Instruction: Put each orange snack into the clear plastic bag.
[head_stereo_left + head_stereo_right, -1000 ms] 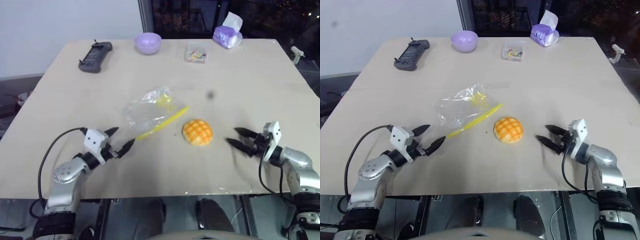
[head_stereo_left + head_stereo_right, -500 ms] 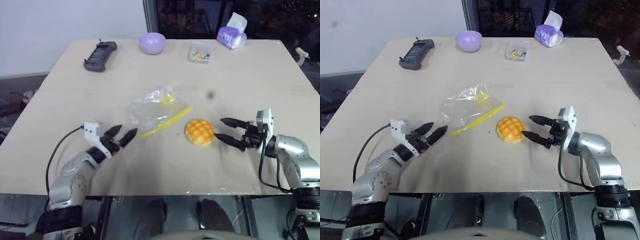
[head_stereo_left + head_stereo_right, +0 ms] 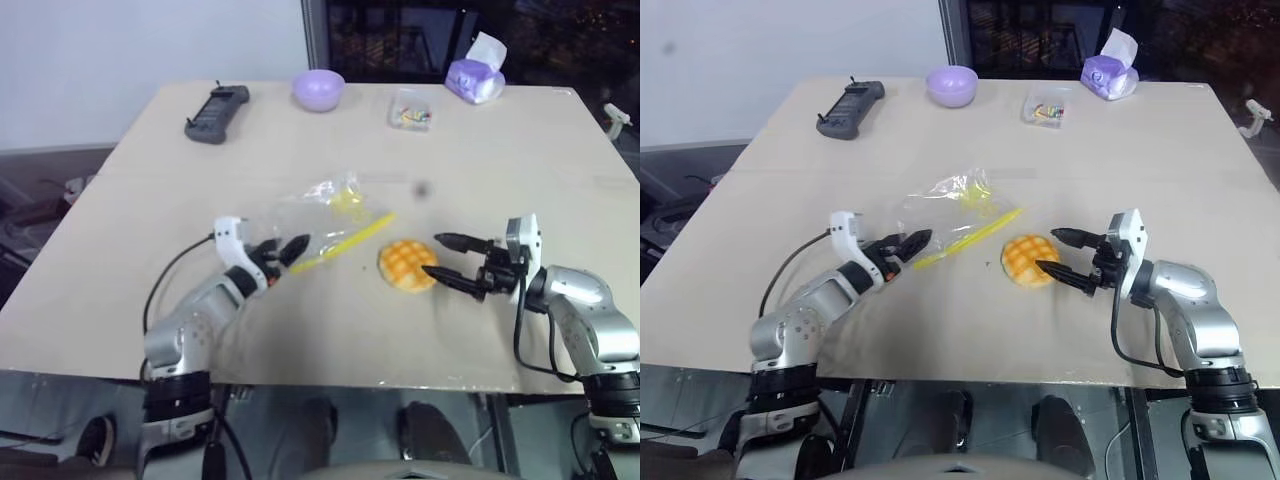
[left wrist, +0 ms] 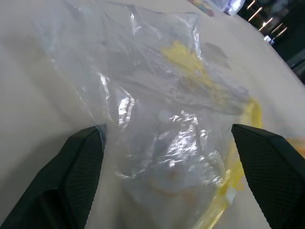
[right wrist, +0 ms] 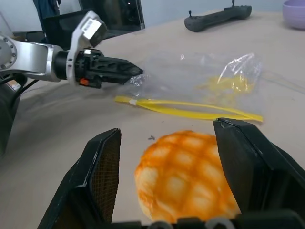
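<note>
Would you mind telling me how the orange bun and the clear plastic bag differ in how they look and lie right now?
The orange bun is a solid, opaque dome with a criss-cross top; the clear plastic bag is flat, crinkled and see-through, with a yellow strip. The bun lies just beyond and below the open right gripper tips; the bag lies at the open left gripper tips. Both rest on the table, unlifted.

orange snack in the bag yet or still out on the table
Out. The orange snack sits on the bare table, beside the clear plastic bag, apart from its yellow strip.

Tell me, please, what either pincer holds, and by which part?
Nothing. The right pincer stands open above the bun's right edge; the left pincer is open at the bag.
</note>
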Robot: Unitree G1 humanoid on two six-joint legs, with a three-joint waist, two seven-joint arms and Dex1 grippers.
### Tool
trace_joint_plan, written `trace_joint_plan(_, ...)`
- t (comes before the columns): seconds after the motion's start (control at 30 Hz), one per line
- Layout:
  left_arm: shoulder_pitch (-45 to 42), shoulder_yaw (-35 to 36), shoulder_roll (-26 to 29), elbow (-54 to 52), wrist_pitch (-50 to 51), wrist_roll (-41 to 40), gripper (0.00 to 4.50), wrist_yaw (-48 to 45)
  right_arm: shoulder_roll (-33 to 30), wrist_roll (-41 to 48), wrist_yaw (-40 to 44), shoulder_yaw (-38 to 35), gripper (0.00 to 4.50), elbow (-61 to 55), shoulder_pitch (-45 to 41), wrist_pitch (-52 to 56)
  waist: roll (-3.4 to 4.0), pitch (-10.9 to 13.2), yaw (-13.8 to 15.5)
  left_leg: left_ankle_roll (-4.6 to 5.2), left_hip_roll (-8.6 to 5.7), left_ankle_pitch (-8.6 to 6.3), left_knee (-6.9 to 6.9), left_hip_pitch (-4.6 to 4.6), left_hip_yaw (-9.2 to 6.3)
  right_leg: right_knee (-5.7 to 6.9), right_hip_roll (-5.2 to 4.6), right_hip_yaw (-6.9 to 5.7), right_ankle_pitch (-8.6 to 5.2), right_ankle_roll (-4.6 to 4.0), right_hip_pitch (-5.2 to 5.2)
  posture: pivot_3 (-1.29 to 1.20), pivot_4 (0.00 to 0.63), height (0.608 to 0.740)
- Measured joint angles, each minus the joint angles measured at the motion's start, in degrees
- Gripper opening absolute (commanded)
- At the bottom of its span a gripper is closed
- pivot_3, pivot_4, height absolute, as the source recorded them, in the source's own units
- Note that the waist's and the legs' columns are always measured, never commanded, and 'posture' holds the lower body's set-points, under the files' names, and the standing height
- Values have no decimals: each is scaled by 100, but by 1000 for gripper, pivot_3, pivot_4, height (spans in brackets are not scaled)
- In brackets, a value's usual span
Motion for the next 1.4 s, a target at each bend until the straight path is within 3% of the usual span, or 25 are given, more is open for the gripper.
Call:
trace_joint_plan(0.07,-134,113,-271,33,250,-259,4419,158,0,-1,-33,1,3339,-2,-1,-1,-1,0,30,0,0,0,3,-4,-2,0,0,-2,0,0,-1,0,150,740)
trace_joint_plan(0.2,-342,503,-623,262,683,-783,3260,445,2,-8,-73,2,3339,-2,-1,-10,-5,3,17,0,1,0,4,-12,-5,0,2,-5,0,0,-7,0,150,740)
trace_joint_plan(0.43,-448,934,-846,352,1494,-1667,123,982,52,-89,-143,109,3339,0,-2,-50,-15,8,-51,-3,5,2,6,-40,-8,0,6,-7,0,-1,-36,0,150,740)
trace_joint_plan(0.77,-477,1478,-865,371,1982,-2870,51,1666,279,-576,-554,280,3339,251,-262,-392,-22,13,-147,-26,6,15,10,-73,-4,7,6,0,1,-1,-70,0,150,740)
trace_joint_plan(0.9,-442,1616,-873,375,2183,-3955,51,1955,435,-1378,-997,598,3339,879,-784,-1029,-31,18,-153,-29,8,17,11,-87,5,12,8,8,1,-1,-91,0,150,740)
trace_joint_plan(1.07,-138,1401,-497,202,2146,-5599,51,2430,597,-2861,-1866,1224,3339,2344,-1700,-2628,-40,23,-162,-30,11,17,10,-86,16,12,7,18,2,-2,-95,0,150,740)
trace_joint_plan(1.27,123,951,-217,64,1790,-6291,51,2726,720,-3673,-2558,1504,3339,3521,-2487,-3696,-50,27,-148,-33,10,19,13,-84,17,14,8,20,3,-4,-94,0,150,740)
trace_joint_plan(1.4,295,639,-53,-99,1457,-6560,0,2809,921,-3679,-2594,1527,2221,3956,-2683,-4173,-52,28,-149,-33,11,19,12,-86,18,12,8,22,3,-4,-94,0,150,740)
